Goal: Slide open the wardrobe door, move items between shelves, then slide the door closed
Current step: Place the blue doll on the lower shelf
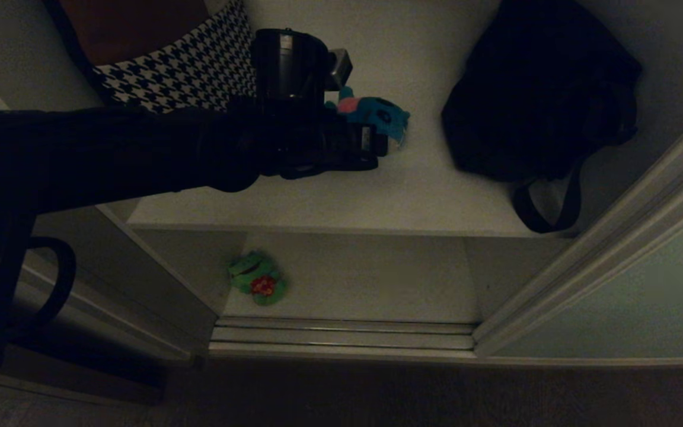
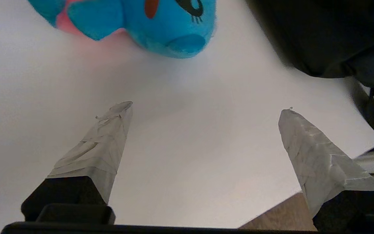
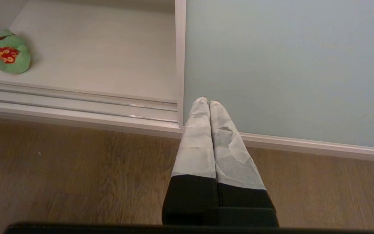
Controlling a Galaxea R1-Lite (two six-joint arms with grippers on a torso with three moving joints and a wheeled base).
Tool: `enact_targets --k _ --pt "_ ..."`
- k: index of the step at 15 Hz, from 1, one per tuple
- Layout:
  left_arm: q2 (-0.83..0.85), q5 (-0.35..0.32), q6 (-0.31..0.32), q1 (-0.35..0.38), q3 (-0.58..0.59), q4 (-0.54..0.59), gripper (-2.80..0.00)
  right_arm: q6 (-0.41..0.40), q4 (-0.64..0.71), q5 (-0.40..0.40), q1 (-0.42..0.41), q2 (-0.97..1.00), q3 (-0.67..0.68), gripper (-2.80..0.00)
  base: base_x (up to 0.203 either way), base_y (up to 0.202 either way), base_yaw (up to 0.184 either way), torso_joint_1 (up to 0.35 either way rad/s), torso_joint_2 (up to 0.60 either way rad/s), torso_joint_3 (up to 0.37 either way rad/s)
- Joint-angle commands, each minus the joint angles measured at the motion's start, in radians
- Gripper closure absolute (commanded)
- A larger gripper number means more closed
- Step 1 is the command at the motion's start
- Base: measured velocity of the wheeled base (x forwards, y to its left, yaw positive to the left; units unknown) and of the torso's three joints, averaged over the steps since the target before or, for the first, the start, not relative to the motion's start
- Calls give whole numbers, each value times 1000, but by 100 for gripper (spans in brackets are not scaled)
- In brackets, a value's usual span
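Note:
The sliding wardrobe door (image 1: 632, 302) is a pale grey-green panel, pushed to the right, so the shelves are exposed. A blue plush toy (image 1: 380, 115) with a pink patch lies on the upper white shelf (image 1: 377, 196). My left arm reaches in from the left above that shelf. My left gripper (image 2: 205, 107) is open and empty, and the blue toy (image 2: 148, 22) sits just past its fingertips, untouched. A green plush toy (image 1: 258, 279) with a red spot lies on the lower shelf (image 1: 377, 284). My right gripper (image 3: 206, 101) is shut and parked low, facing the door (image 3: 287, 65).
A black strapped bag (image 1: 543, 89) fills the right of the upper shelf, close to the blue toy. A houndstooth cushion (image 1: 181, 65) leans at the back left. Door tracks (image 1: 341, 338) run along the wardrobe's front edge, with wooden floor (image 3: 76, 169) before them.

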Motion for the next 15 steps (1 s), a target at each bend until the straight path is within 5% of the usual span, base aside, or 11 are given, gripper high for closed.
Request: enact_targets --k 1,10,15 --pt "2 7 -2 3 0 -1 -280 -1 0 1 0 0 0 0 0 0 0 0 0 0" --pt "19 44 -36 0 0 -4 -280 -1 0 1 0 0 0 0 126 0 2 2 2 2" --pt "65 40 -186 -6 -17 -34 -280 -1 0 1 0 0 0 0 0 0 0 0 0 0"
